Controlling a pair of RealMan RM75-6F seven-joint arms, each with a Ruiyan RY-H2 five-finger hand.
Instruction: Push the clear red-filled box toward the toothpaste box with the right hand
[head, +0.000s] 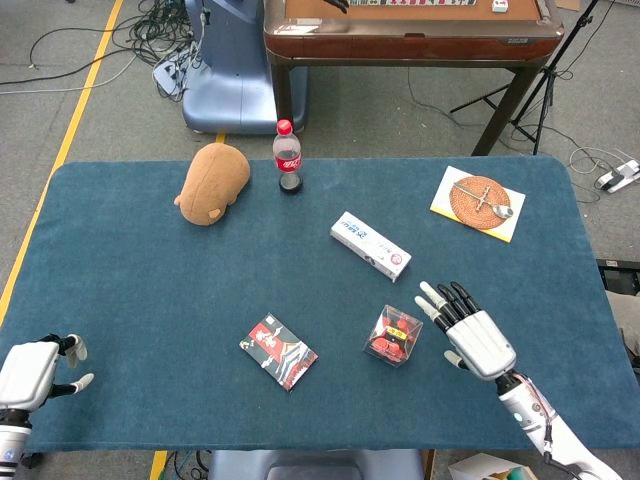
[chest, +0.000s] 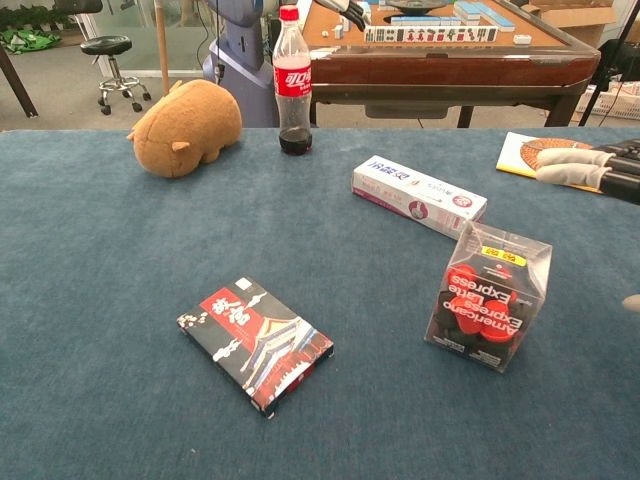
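The clear red-filled box (head: 393, 335) (chest: 488, 296) stands upright on the blue table, toward the front right of centre. Just beyond it lies the white toothpaste box (head: 370, 245) (chest: 418, 195), angled flat on the cloth. My right hand (head: 470, 331) hovers open a little to the right of the clear box, fingers spread and pointing away, not touching it; in the chest view only its fingertips (chest: 575, 167) show at the right edge. My left hand (head: 35, 368) hovers at the front left corner with fingers loosely apart, holding nothing.
A dark card pack (head: 278, 351) (chest: 256, 341) lies left of the clear box. A brown plush (head: 212, 182) and a cola bottle (head: 288, 156) stand at the back. A woven coaster with a spoon on a yellow card (head: 479, 202) sits back right.
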